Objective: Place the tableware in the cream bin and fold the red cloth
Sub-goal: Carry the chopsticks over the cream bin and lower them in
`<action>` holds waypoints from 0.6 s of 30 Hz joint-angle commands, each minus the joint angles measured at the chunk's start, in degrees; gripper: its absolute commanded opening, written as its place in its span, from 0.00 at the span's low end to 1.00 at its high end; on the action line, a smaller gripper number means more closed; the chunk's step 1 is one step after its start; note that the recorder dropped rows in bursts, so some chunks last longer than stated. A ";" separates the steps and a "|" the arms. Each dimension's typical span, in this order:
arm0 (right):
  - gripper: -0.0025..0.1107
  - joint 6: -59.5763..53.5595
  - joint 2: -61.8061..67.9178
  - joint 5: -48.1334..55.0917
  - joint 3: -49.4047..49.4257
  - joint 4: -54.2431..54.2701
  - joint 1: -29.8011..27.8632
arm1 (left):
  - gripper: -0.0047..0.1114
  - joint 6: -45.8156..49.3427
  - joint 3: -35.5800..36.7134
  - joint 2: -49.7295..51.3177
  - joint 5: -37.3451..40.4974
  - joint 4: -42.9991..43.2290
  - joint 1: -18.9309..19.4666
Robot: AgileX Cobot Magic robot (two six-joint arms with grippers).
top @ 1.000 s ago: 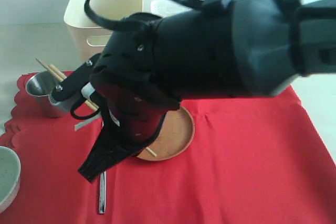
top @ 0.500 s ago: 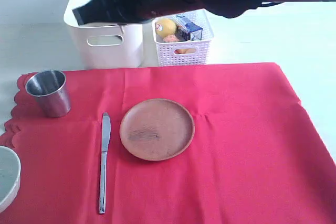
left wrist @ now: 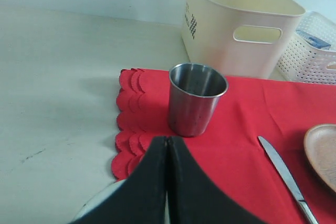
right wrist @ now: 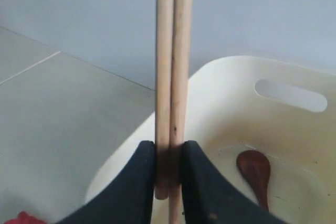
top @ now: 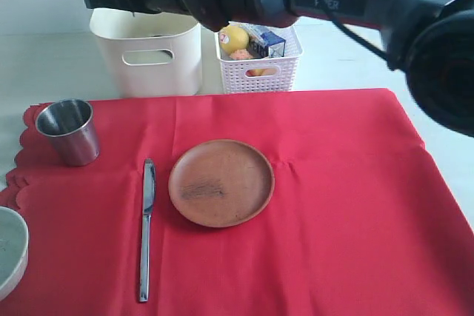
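Wooden chopsticks (right wrist: 170, 77), upright, pinched in the right claw (right wrist: 169, 174) above the cream bin (top: 148, 79), upper left of frame.

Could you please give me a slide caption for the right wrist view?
Right end effector grips wooden chopsticks over the cream bin, a dark wooden spoon lying inside.
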 commanded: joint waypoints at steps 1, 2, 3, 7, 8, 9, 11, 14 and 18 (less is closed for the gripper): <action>0.02 0.04 6.25 -0.10 -5.11 -0.12 -0.67 | 0.04 -0.21 0.20 -0.32 -0.48 -0.42 0.07; 0.02 0.04 7.10 -0.10 -5.66 -0.12 -0.67 | 0.04 -0.21 0.20 -0.32 -0.48 -0.42 0.07; 0.02 0.04 7.61 -0.10 -5.94 -0.12 -0.67 | 0.04 -0.21 0.20 -0.32 -0.48 -0.42 0.07; 0.05 0.04 10.18 0.12 -6.06 -0.12 -0.71 | 0.04 -0.21 0.20 -0.32 -0.48 -0.42 0.07; 0.11 0.04 10.57 0.66 -6.06 -0.12 -0.71 | 0.04 -0.21 0.20 -0.32 -0.48 -0.42 0.07; 0.15 0.04 10.68 1.13 -6.06 -0.12 -0.71 | 0.04 -0.21 0.20 -0.32 -0.48 -0.42 0.07; 0.31 0.04 10.45 2.09 -6.06 -0.12 -0.71 | 0.04 -0.21 0.20 -0.32 -0.48 -0.42 0.07; 0.47 -0.10 9.50 2.50 -6.06 -0.12 -0.71 | 0.04 -0.21 0.20 -0.32 -0.48 -0.42 0.07; 0.59 -0.10 7.20 2.77 -6.06 -0.29 -0.71 | 0.04 -0.21 0.20 -0.32 -0.48 -0.42 0.07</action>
